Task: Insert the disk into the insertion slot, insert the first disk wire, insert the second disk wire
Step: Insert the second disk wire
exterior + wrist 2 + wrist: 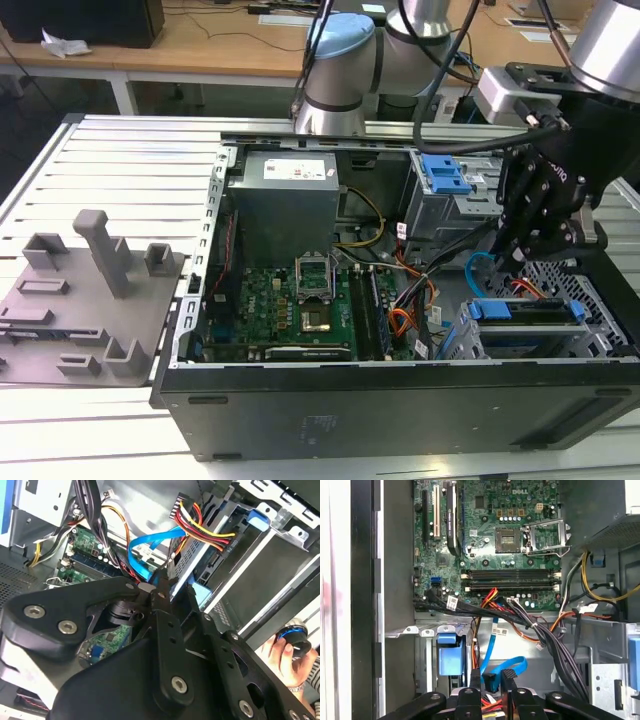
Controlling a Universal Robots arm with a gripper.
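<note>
Pincer (pixel 490 679) on the robot arm hangs inside the open computer case (pixel 400 400), its fingers part open around the small dark plug of the second disk wire (pixel 512 666), apparently to steer that plug toward the disk (pixel 530 311). Just beyond the pincer, the disk sits in the insertion slot (pixel 565 275). The first disk wire (pixel 207 530) runs close beside the pincer; whether its plug is seated cannot be told.
</note>
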